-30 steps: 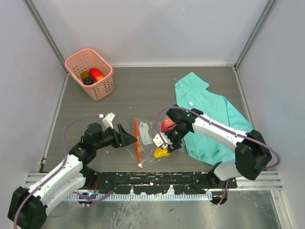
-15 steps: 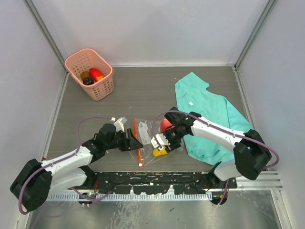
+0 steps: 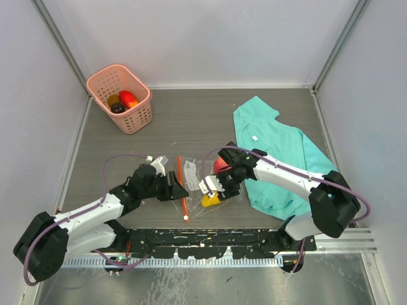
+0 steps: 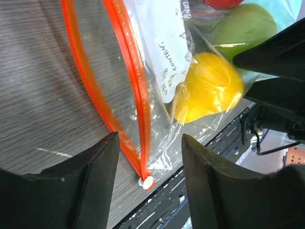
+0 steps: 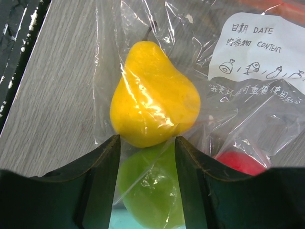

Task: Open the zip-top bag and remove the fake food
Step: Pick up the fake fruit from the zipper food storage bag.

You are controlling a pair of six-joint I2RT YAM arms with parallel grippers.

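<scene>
1. Zip-top bag (image 3: 196,175) lies flat on the grey table (image 3: 191,121), lower centre of the top view, between the two grippers.
2. Its red-orange zip strip (image 4: 138,95) runs down the left wrist frame to the white slider (image 4: 147,182). The two tracks part above the slider, so the mouth gapes there.
3. Fake food sits inside the bag: yellow pear (image 5: 152,95), green fruit (image 5: 150,188) touching it, and red fruit (image 5: 240,162) lower right, below the white label (image 5: 267,52).
4. Left gripper (image 4: 148,143): fingers spread apart, holding nothing, poised over the slider end of the strip.
5. Right gripper (image 5: 147,143): fingers spread, straddling where pear meets green fruit, plastic between. Contact unclear.
6. Teal cloth (image 3: 280,140) lies right of the bag, partly under the right arm.
7. Pink basket (image 3: 137,117) stands upper left, with a red-orange piece and dark pieces inside.
</scene>
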